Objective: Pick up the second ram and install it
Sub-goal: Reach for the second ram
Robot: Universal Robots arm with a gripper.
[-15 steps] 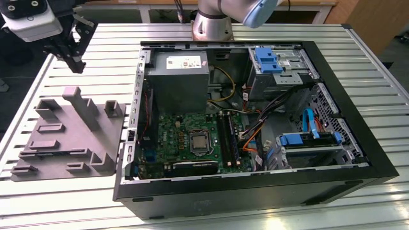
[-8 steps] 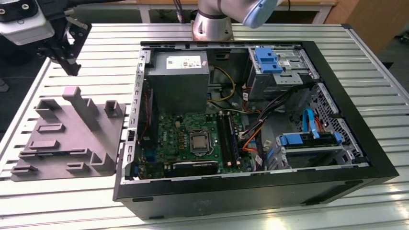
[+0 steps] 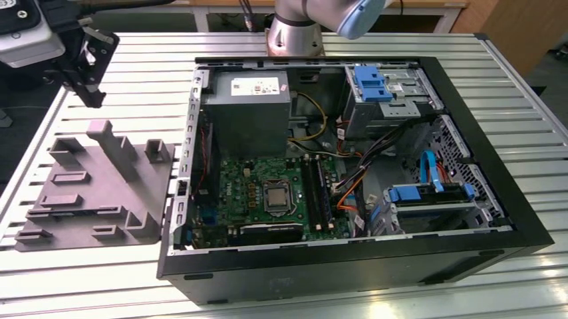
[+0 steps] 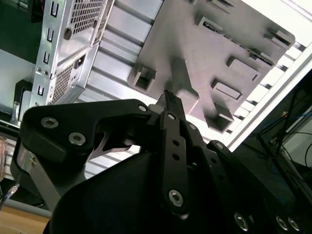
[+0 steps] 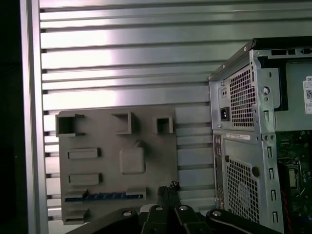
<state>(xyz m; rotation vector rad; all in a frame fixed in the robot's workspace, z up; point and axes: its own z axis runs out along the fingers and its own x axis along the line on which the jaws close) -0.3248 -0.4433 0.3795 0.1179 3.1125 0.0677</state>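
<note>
The second ram (image 5: 105,196) is a slim bluish stick lying flat in a long slot of the grey fixture (image 5: 146,131), near the fixture edge closest to my fingers. My gripper (image 5: 168,186) hangs above the table beside that fixture, apart from the ram, shut with nothing between its fingers. From the exterior view, the gripper (image 3: 92,101) is high over the far end of the fixture (image 3: 98,193), to the left of the open computer case (image 3: 355,262). The second wrist view shows the gripper (image 4: 168,95) over the fixture (image 4: 219,44). The motherboard's black memory slots (image 3: 317,196) lie inside the case.
The case's left wall (image 3: 182,173) and rear grille (image 5: 241,146) stand close to the fixture. Inside are a power supply (image 3: 247,113), blue drive cages (image 3: 373,83) and loose cables (image 3: 350,189). Upright posts (image 3: 116,143) rise from the fixture. The slatted table (image 3: 133,60) ends at the exterior view's left.
</note>
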